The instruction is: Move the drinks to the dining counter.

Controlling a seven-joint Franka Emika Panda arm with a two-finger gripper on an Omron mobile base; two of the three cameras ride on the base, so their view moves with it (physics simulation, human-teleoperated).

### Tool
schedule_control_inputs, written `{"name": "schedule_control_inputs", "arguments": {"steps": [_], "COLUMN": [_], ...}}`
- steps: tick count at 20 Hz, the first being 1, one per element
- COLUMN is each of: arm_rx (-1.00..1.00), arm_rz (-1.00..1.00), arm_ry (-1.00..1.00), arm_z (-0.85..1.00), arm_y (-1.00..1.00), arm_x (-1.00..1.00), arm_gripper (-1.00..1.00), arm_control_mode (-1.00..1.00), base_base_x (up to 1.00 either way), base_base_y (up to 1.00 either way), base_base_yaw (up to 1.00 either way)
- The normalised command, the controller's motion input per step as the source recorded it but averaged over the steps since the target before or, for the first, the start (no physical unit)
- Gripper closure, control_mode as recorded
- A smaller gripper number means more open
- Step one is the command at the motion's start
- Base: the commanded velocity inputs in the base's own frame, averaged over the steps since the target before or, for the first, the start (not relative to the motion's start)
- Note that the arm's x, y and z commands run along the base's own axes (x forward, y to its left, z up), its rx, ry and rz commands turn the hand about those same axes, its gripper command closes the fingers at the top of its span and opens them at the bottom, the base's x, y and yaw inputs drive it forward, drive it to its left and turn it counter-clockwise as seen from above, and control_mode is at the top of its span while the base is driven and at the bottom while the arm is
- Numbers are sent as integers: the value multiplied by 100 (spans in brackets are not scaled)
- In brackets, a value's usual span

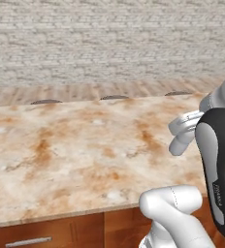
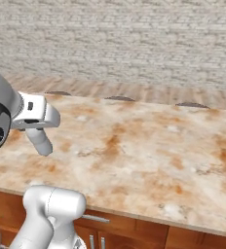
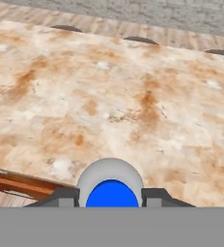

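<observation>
The bottle (image 3: 111,185) sits at six o'clock in the hand view, seen from above: a round whitish shoulder with a bright blue cap (image 3: 111,195) in its middle. The two dark fingertips (image 3: 65,197) stand pressed against its left and right sides, so the gripper (image 3: 111,197) is clamped on the bottle. No label or brand can be read on the bottle from this angle.

Beyond it, from nine o'clock round to three o'clock, spreads the dining counter (image 3: 133,96), a wide beige marble-look top with rust-orange veins. Its near edge and a strip of wooden cabinet front (image 3: 17,183) show at about eight o'clock of the bottle, so the bottle is held near the counter's near edge; whether its base touches the top cannot be told.

In the left base view the counter (image 1: 75,145) lies across the middle, with wooden fronts and a metal drawer handle (image 1: 28,241) at seven o'clock. The arm (image 1: 218,164) rises at four o'clock; tiny pale lettering runs along its dark cover, too small to read.

In the right base view the counter (image 2: 149,146) fills the centre and the arm (image 2: 32,116) reaches in at nine o'clock. A pale brick wall (image 2: 115,39) and a wooden floor (image 2: 149,92) lie at twelve o'clock.
</observation>
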Motion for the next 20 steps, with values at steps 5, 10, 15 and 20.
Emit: {"name": "schedule_control_inputs", "arguments": {"steps": [5,10,15,20], "arm_rx": [0,-1,0,0], "arm_rz": [13,0,0,0], "arm_ry": [9,12,1,-2], "arm_z": [-1,-9,-27,-22], "arm_y": [0,22,21,8], "arm_x": [52,30,22,29], "arm_gripper": [100,100,100,100], "arm_control_mode": [-100,-100,-100,-100], "base_base_x": [12,0,0,0], "base_base_y": [0,0,0,0], "base_base_yaw": [5,0,0,0]}}
